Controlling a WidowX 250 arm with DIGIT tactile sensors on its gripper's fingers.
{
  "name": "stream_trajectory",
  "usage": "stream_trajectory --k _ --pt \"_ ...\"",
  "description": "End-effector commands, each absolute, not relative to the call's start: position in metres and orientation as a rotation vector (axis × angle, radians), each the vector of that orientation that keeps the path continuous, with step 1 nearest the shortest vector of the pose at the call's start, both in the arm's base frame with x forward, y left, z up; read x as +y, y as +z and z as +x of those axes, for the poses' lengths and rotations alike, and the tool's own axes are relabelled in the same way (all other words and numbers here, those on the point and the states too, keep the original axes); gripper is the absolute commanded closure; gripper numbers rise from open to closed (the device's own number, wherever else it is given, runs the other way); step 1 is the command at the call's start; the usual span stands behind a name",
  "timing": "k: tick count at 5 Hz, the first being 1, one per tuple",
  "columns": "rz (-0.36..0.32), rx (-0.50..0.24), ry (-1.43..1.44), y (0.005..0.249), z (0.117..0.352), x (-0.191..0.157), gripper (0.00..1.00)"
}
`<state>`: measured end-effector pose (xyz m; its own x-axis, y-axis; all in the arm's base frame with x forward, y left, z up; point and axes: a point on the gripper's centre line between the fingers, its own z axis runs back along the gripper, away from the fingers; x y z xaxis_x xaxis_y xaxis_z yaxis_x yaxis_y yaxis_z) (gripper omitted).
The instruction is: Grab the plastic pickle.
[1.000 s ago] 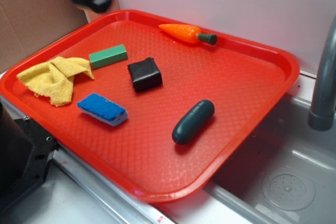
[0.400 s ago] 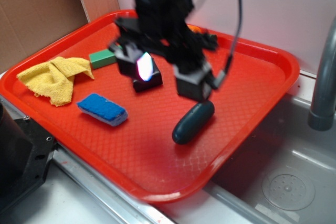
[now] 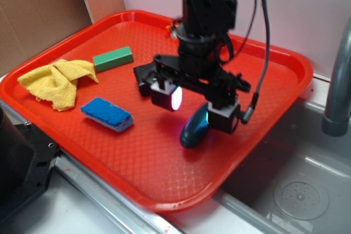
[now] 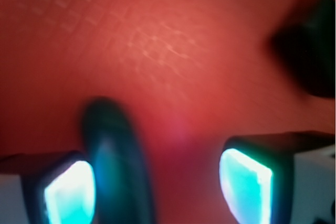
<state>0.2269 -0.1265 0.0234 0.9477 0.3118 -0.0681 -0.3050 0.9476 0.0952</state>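
End effector [image 3: 198, 106] low over the pickle, jaws wide, nothing held.
Plastic pickle [image 3: 194, 127] lies flat on the red tray [image 3: 274, 89], off-centre in the gap, hard against one finger [image 4: 68, 192] in the wrist view. Black block [image 4: 310, 40] sits beyond it. Step: pre-grasp alignment. Next: shift sideways to centre, drop, close.

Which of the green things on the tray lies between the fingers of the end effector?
The dark teal plastic pickle, under the end effector; the light green block lies apart.
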Motion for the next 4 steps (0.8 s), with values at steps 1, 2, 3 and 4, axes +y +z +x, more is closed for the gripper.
stream_trajectory --k 1,2,3,4 --pt "0.048 0.034 0.295 0.018 0.236 -0.128 1.0" --pt "0.019 0.044 0.298 0.023 0.235 -0.122 1.0" --pt "0.032 0.041 0.286 0.035 0.239 -0.115 1.0" --pt "0.036 0.047 0.178 0.072 0.251 -0.096 1.0"
